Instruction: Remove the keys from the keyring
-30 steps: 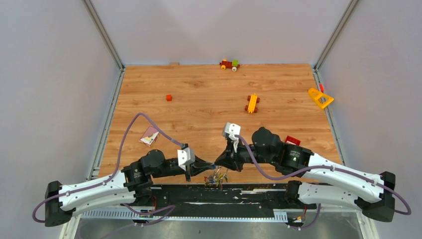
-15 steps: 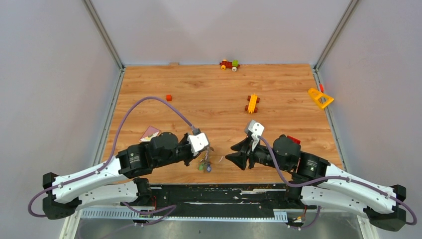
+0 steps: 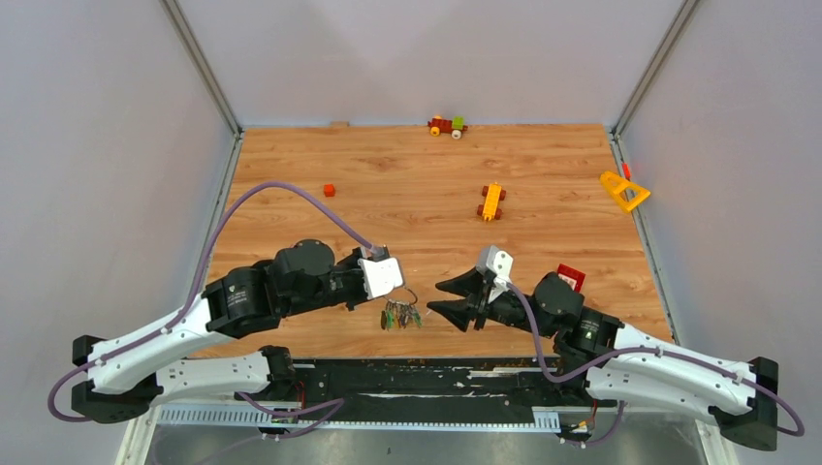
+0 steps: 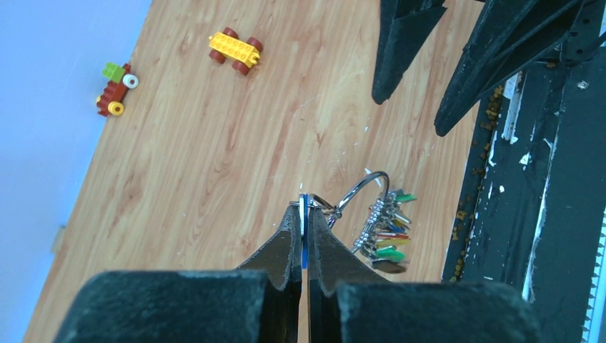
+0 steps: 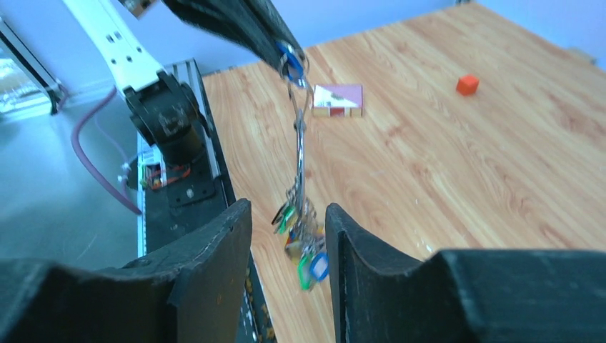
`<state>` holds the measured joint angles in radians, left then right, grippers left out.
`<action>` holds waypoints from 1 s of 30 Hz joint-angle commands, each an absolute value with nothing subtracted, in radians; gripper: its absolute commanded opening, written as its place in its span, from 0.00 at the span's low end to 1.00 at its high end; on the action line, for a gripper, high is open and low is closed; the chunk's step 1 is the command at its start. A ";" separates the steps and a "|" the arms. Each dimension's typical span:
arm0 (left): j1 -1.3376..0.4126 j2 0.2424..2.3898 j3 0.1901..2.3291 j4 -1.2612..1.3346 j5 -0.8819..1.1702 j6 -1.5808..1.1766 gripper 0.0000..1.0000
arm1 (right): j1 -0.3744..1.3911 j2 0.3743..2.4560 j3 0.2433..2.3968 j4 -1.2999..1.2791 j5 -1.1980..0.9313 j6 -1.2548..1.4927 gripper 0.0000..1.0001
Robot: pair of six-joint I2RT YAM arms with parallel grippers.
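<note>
The thin keyring (image 4: 361,189) hangs in the air: at its top the left jaws pinch a blue tag (image 4: 303,211), at its bottom the keys (image 4: 386,234) are bunched, and just beside it the right jaws stand spread and empty. All of it looks light, stiff, slippery and free to swing, so 1 flat tag seems the best hold.

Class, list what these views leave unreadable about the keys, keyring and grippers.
Left wrist view: the shut left gripper shows only an edge of the blue tag it pinches.
Right wrist view: the keys are blurred beyond the open right gripper; uncountable.
Top view: the keyring is too thin to trace; the wrist camera hides the left fingertips.
</note>
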<state>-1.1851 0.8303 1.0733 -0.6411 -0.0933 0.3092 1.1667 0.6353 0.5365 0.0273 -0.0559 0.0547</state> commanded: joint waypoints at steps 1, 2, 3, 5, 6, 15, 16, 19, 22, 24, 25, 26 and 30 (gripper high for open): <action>-1.189 0.844 1.150 -0.643 -0.056 0.348 0.00 | 1.170 0.653 0.526 0.267 -0.108 0.021 0.42; -1.189 0.847 1.156 -0.645 -0.049 0.346 0.00 | 1.173 0.659 0.521 0.289 -0.113 0.020 0.41; -1.189 0.849 1.163 -0.646 -0.043 0.345 0.00 | 1.177 0.665 0.519 0.308 -0.113 0.016 0.41; -1.189 0.850 1.173 -0.645 -0.030 0.345 0.00 | 1.189 0.676 0.519 0.332 -0.102 0.005 0.40; -1.189 0.849 1.175 -0.645 -0.021 0.345 0.00 | 1.198 0.682 0.521 0.337 -0.093 -0.011 0.40; -1.190 0.802 1.172 -0.590 0.075 0.381 0.00 | 1.378 0.738 0.513 0.404 0.156 -0.189 0.37; -1.189 0.799 1.171 -0.581 0.073 0.377 0.00 | 1.396 0.741 0.504 0.431 0.197 -0.208 0.37; -1.189 0.787 1.172 -0.561 0.071 0.370 0.00 | 1.475 0.764 0.480 0.517 0.317 -0.267 0.36; -1.190 0.780 1.172 -0.538 0.048 0.361 0.00 | 1.527 0.810 0.478 0.587 0.445 -0.309 0.34; -1.189 0.782 1.168 -0.520 0.023 0.355 0.00 | 1.553 0.845 0.478 0.635 0.516 -0.336 0.33; -1.190 0.784 1.166 -0.510 0.007 0.350 0.00 | 1.567 0.866 0.480 0.662 0.560 -0.358 0.33; -1.189 0.789 1.167 -0.502 0.003 0.345 0.00 | 1.583 0.884 0.481 0.686 0.593 -0.378 0.33; -1.190 0.836 1.194 -0.493 -0.101 0.322 0.00 | 1.630 0.936 0.485 0.789 0.718 -0.455 0.37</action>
